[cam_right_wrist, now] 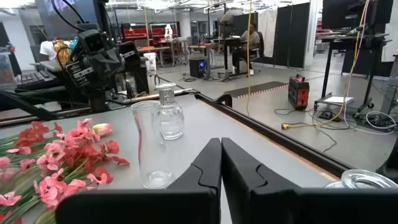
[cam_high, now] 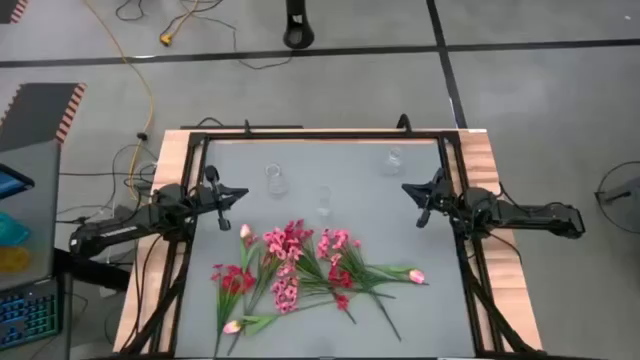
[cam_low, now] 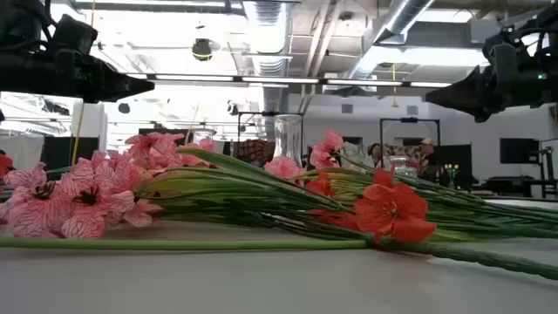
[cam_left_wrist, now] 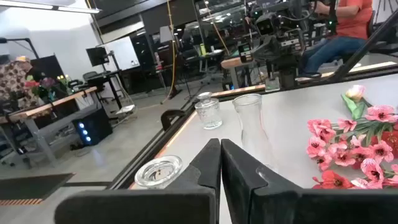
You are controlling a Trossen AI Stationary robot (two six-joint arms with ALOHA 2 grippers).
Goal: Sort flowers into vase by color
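High view is showing the flowers [cam_high: 305, 270] lying in a loose heap on the grey table [cam_high: 330, 165], nearer its front edge, while three clear glass vases [cam_high: 276, 179] are standing apart behind them. No writing or label is reading clearly anywhere. The left gripper [cam_high: 240, 192] is hovering over the table's left side and the right gripper [cam_high: 405, 187] over its right side, both clear of the flowers. Each wrist view is showing its own fingers [cam_left_wrist: 214, 168] pressed together with nothing between them, which the overhead camera is not resolving. Low view is looking level along the stems, with red and pink blooms up close and one vase [cam_low: 288, 138] rising behind them. Left wrist view is also catching a seated person in an orange top [cam_left_wrist: 348, 25] beyond the table.
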